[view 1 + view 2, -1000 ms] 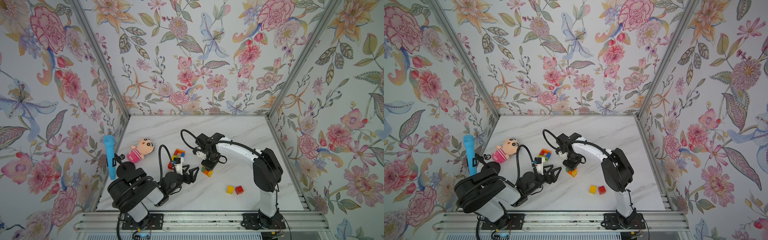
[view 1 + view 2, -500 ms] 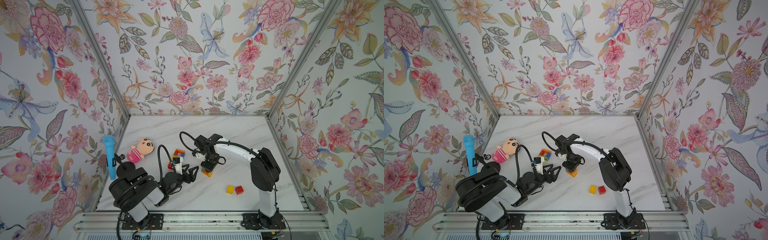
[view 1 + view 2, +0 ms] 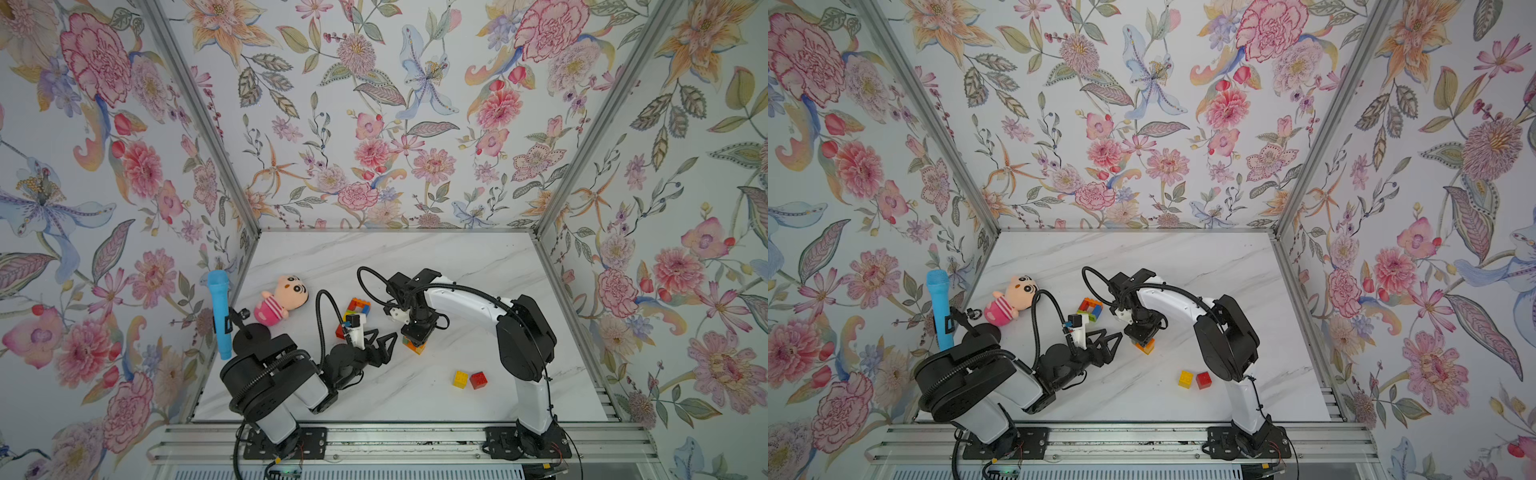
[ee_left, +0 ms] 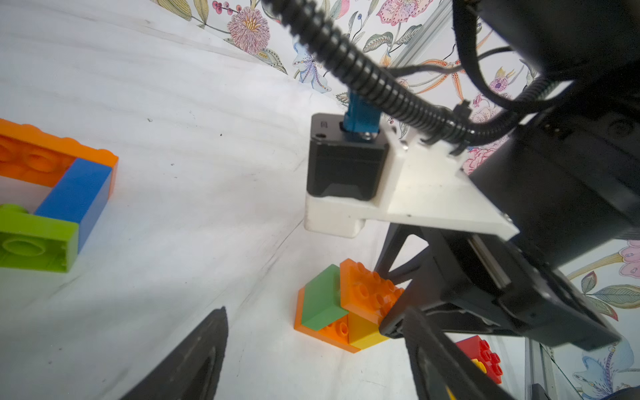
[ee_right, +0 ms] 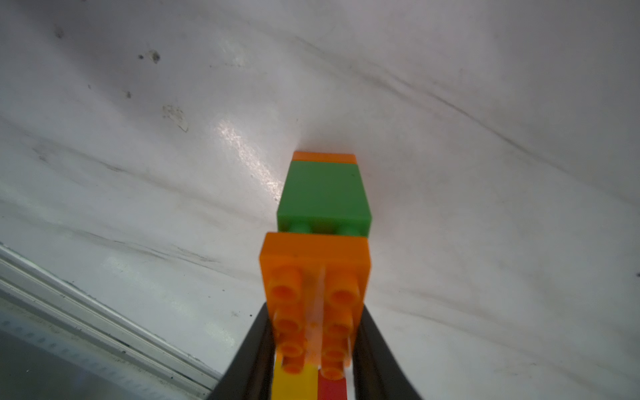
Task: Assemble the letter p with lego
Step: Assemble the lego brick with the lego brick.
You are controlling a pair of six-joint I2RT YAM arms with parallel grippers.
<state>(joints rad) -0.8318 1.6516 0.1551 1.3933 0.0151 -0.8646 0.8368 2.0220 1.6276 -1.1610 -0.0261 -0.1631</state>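
Marble desk carries all the lego. R hand is clamped on the stack (orange, green, yellow bricks), which sits tilted mid-desk. L hand gapes wide and empty, tips just beside the stack. Loop of orange, blue & green bricks lies near, beyond L hand. Yellow brick & red brick sit loose toward the front.

Step, prob.: fitting the stack's top brick. Next: press orange brick down onto stack, let go.

Vs 1 s ago: stack & L hand unmoved; R elbow swung slightly inward.
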